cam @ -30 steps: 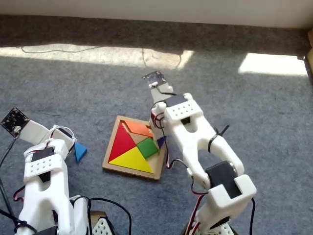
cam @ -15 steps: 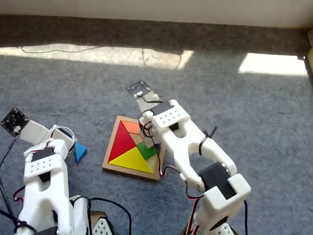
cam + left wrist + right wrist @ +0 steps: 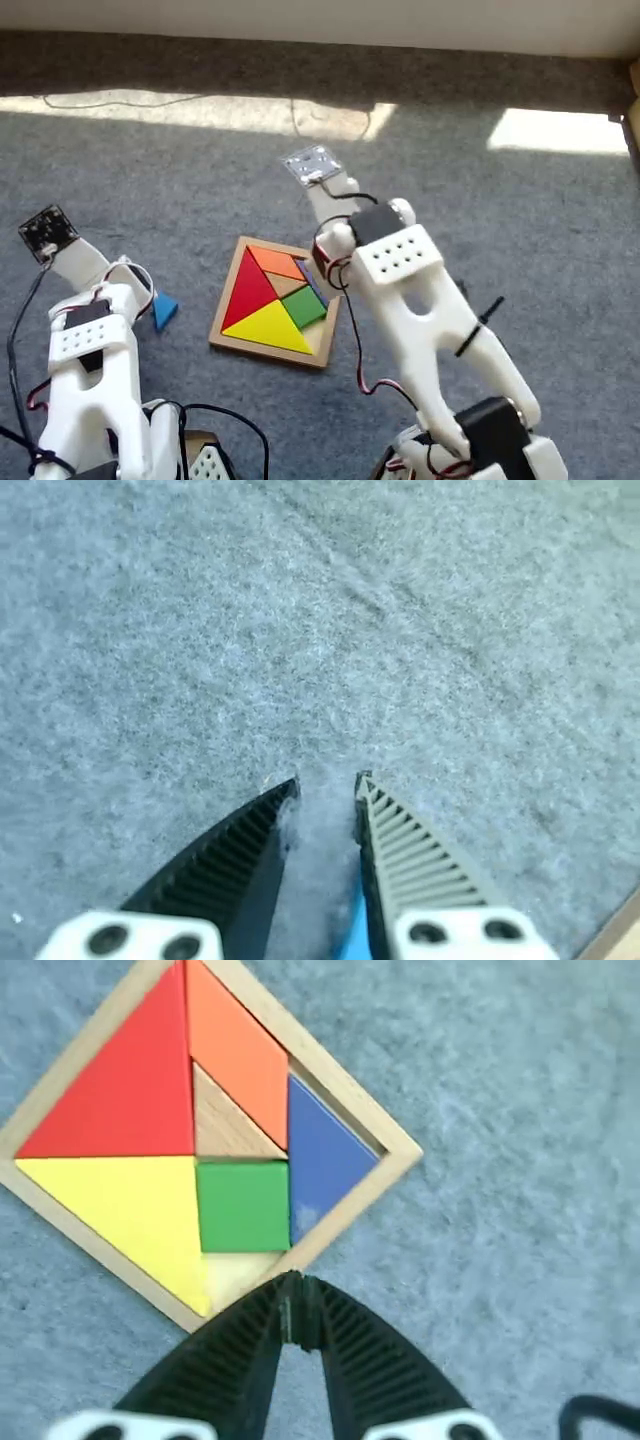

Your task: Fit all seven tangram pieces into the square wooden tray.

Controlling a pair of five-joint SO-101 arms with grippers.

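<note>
The square wooden tray (image 3: 340,1070) lies on the grey carpet and holds red (image 3: 120,1090), orange (image 3: 235,1040), yellow (image 3: 120,1210), green (image 3: 243,1206) and dark blue (image 3: 320,1155) pieces. A plain wooden triangle lies in its middle, and a bare spot (image 3: 238,1268) shows beside the yellow piece. My right gripper (image 3: 300,1305) is shut and empty, just off the tray's corner. A light blue triangle (image 3: 163,310) lies on the carpet left of the tray (image 3: 268,351). My left gripper (image 3: 325,785) is open over the carpet, with the light blue triangle (image 3: 350,930) showing between its fingers near their base.
Grey carpet surrounds the tray, with open floor behind and to the right. A thin cable (image 3: 295,120) lies at the back across a sunlit strip. The right arm (image 3: 400,260) overhangs the tray's right edge.
The right arm swung left over the tray, then drew back to the right. The dark blue triangle now lies in the tray. The left wrist shifted slightly.
</note>
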